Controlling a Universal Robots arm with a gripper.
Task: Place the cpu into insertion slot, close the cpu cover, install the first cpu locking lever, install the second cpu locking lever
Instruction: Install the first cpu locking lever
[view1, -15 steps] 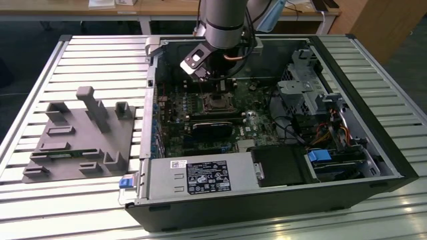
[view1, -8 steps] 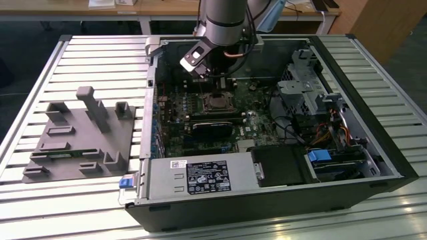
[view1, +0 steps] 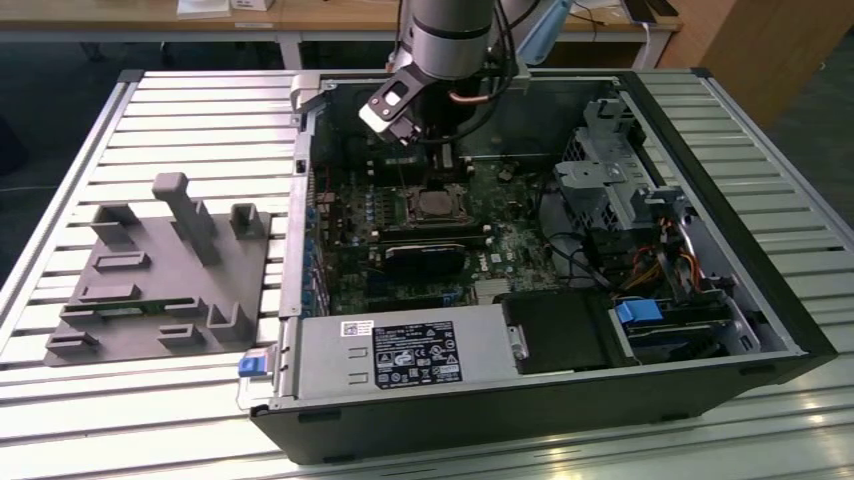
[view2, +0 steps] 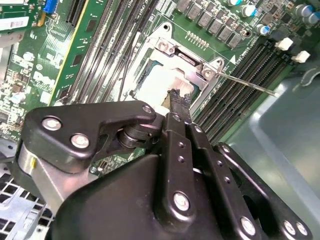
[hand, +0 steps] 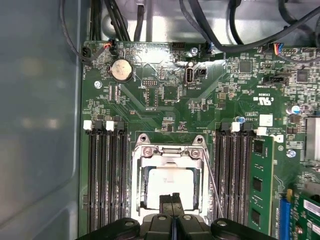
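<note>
In the exterior view, your pincer (view1: 443, 158) hangs just above the silver-rimmed square insertion slot (view1: 434, 205). In the second wrist view it is pinched narrow and empty, tips at the flat silver-beige square cpu (view2: 156, 85) seated in that slot. From the first wrist view, judge the chip light, stiff and fragile; take it by the edges only.

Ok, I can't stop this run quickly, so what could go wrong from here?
The shut fingers rest at the edge of the cpu cover, over the cpu; a slip might scratch it. The thin locking lever juts free over the memory slots and could snag the fingers.
</note>
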